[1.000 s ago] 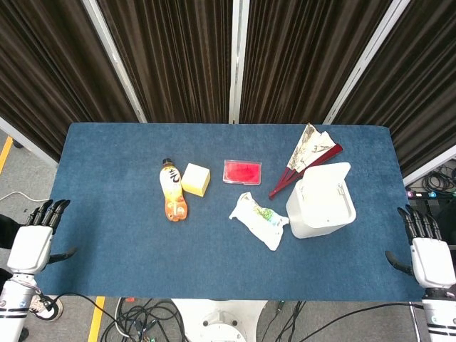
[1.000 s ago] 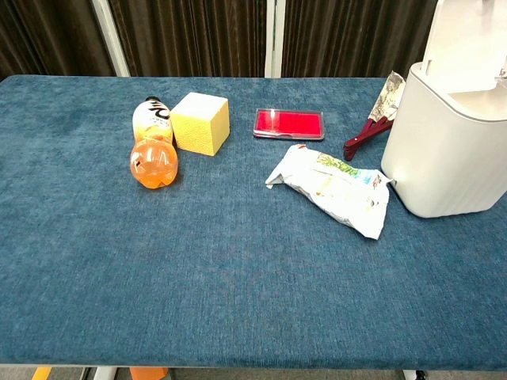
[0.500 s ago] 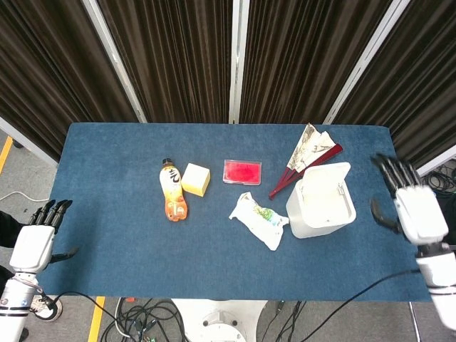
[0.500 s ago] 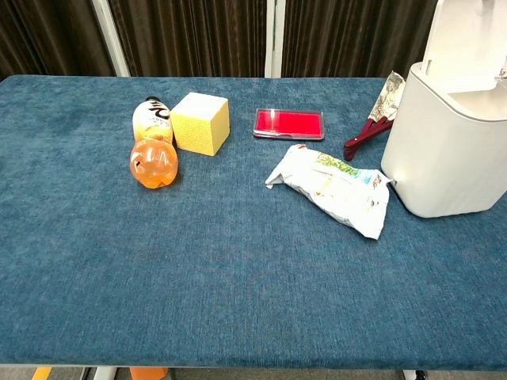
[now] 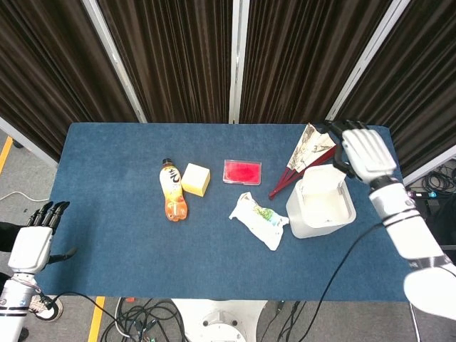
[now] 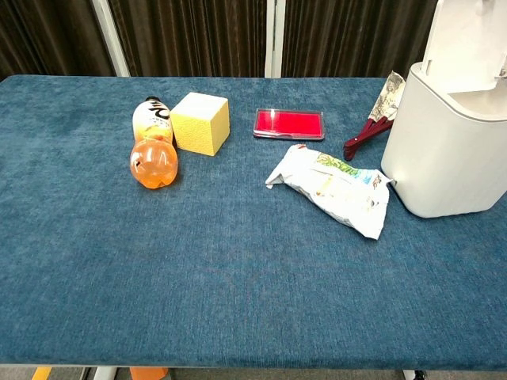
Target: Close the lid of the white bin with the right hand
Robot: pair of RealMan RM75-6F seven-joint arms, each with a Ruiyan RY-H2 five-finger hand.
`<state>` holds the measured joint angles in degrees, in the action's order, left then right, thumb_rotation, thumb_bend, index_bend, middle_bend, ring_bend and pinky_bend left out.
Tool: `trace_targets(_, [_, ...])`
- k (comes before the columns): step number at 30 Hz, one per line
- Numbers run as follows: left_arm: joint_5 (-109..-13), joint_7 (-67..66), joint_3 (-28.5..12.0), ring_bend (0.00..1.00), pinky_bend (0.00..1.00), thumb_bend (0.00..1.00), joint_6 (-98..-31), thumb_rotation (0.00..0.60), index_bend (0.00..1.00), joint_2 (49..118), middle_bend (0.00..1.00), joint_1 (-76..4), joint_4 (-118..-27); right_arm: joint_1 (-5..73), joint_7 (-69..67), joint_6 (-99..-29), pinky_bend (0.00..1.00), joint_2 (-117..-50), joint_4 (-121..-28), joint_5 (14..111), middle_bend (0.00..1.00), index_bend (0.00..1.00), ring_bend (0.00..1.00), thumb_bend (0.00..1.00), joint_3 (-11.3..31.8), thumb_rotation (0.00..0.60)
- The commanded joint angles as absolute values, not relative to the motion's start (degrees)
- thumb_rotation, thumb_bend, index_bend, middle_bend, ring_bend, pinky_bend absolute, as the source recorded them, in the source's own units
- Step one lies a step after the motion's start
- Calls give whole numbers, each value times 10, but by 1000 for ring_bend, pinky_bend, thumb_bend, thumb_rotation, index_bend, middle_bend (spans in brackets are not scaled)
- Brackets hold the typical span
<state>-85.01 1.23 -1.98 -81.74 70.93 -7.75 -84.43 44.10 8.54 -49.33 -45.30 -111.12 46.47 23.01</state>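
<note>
Dark curtains behind; near the table's right edge the right hand — fingers apart, empty — hovers behind the white bin's upright lid; next, push it forward and down.

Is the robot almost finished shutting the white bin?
Not yet. The right hand is above the far edge of the white plastic bin, by its raised white lid. The lid stands open, so swinging it down remains. The left hand waits off the table's near-left edge.
</note>
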Motion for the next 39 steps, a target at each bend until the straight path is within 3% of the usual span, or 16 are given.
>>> trace_targets(1, [-849, 16, -20, 41, 134, 67, -817, 600, 81, 710, 90, -77, -841, 508, 155, -451, 227, -501, -1069, 362, 348, 308, 231, 1000, 209, 600])
trace_targets(7, [-849, 22, -21, 41, 134, 67, -819, 600, 82, 710, 90, -76, -836, 547, 189, -441, 300, -527, -1048, 294, 393, 366, 278, 1000, 172, 600])
trace_targets(11, [-851, 21, -20, 41, 134, 66, -820, 600, 82, 709, 90, -76, -835, 549, 185, -439, 497, -526, -1050, 282, 443, 429, 338, 1000, 159, 600])
trace_targets(17, [-854, 15, -21, 41, 134, 66, -821, 600, 82, 706, 90, -78, -842, 529, 150, -441, 590, -505, -1075, 309, 531, 558, 431, 1000, 160, 600])
trace_targets(22, [-855, 8, -21, 41, 134, 66, -819, 600, 82, 705, 90, -81, -848, 509, 132, -440, 626, -486, -1099, 346, 564, 598, 466, 1000, 150, 600])
trace_targets(39, [-859, 5, -19, 41, 134, 67, -821, 600, 81, 702, 90, -80, -854, 438, 113, -465, 627, -469, -1172, 488, 565, 600, 466, 1000, 97, 600])
